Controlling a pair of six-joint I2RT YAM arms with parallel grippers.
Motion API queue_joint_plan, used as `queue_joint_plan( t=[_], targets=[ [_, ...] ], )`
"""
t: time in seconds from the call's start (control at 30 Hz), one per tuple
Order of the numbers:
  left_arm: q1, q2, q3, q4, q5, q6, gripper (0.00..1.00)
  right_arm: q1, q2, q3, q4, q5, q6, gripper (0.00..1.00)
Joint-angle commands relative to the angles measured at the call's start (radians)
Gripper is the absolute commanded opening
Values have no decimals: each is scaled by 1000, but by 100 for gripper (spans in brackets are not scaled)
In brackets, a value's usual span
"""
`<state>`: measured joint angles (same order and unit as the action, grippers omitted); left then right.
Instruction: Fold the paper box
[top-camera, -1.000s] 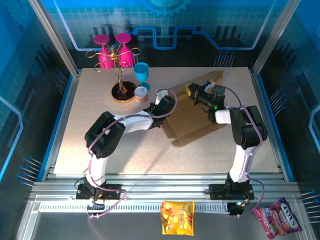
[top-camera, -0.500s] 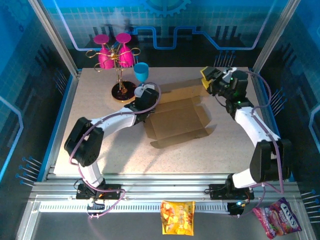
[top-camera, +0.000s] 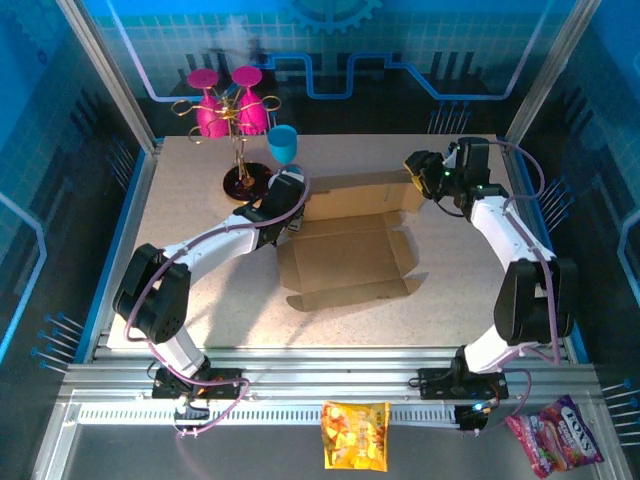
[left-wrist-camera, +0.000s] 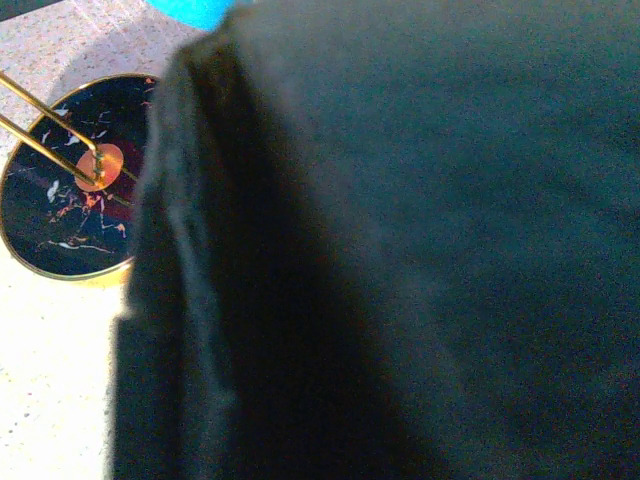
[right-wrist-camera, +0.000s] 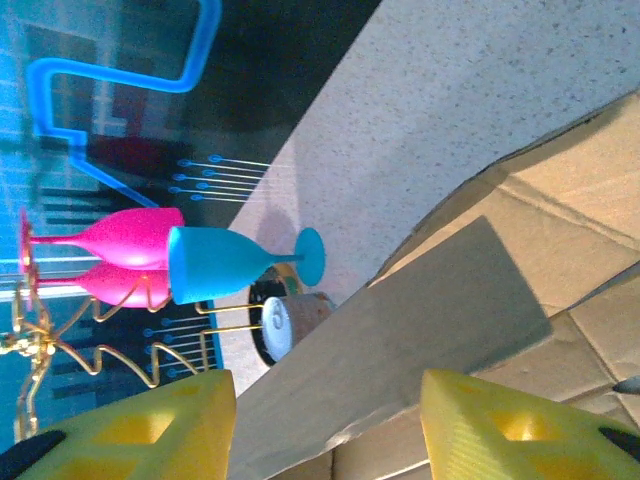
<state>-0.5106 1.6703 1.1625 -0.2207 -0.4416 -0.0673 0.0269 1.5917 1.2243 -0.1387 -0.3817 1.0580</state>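
Here, below the table's front rail in the overhead view, lie a yellow snack packet (top-camera: 355, 435) and a pink-and-red snack packet (top-camera: 553, 436). Beyond them, the two arms reach forward over a beige speckled table (top-camera: 450, 310). The plain brown corrugated cardboard paper box (top-camera: 345, 255) rests near the table's middle. Its base panel lies flat, with small flaps along the edges, and its long rear panel stands up along the far side. The left gripper (top-camera: 292, 215) sits at the box's left rear corner with its jaws clenched. Whether it pinches cardboard cannot be told, since its wrist camera is mostly blocked by something dark. The right gripper (top-camera: 415, 168) hovers by the right end of the raised rear panel. Seen from its wrist, its yellow fingers (right-wrist-camera: 150, 430) stand apart, released, with the cardboard panel's edge beyond the gap. Farther back, just behind the left gripper, a round dark gold-rimmed base (left-wrist-camera: 60, 200) carries a gold wire rack holding pink goblets (top-camera: 225, 110). A blue goblet (top-camera: 283, 143) stands beside it, and a small cork-coloured, white-faced round object (right-wrist-camera: 285, 318) lies near the goblet's foot.
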Motion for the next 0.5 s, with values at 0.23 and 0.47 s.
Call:
queue_joint_plan(
  t=[0.23, 0.47],
  targets=[
    [3, -4, 37, -32, 51, 41, 0, 28, 93, 41, -10, -78, -64, 52],
    [4, -1, 40, -26, 67, 38, 0, 37, 113, 55, 30, -131, -21, 54]
  ],
)
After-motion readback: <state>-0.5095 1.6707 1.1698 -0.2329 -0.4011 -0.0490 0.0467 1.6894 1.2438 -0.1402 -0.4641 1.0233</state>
